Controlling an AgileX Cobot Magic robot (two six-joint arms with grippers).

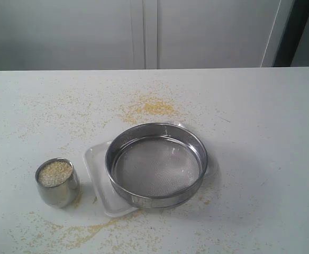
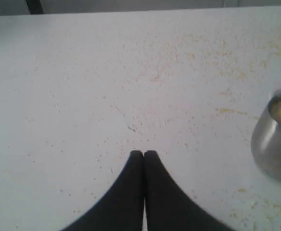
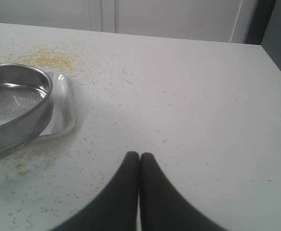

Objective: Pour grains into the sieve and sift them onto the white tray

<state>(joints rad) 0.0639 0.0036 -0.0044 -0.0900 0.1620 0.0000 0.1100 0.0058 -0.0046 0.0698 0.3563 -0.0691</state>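
The wide steel sieve [image 1: 155, 165] rests on the white tray [image 1: 97, 168], its grey mesh bare; both also show in the right wrist view as the sieve [image 3: 15, 108] and the tray [image 3: 61, 106]. Left of the tray stands a small steel cup [image 1: 57, 182] filled with beige grains [image 1: 54, 173]. The cup [image 2: 275, 139] sits at the edge of the left wrist view. My left gripper [image 2: 144, 153] is shut with nothing in it, over bare table beside the cup. Empty as well, my right gripper [image 3: 139, 155] is shut, apart from the sieve. Neither gripper appears in the exterior view.
Spilled yellow meal lies scattered on the white table [image 1: 260, 132], with a denser patch [image 1: 152, 108] behind the sieve and another [image 1: 85, 233] near the front edge. White cabinet doors [image 1: 144, 32] stand behind the table.
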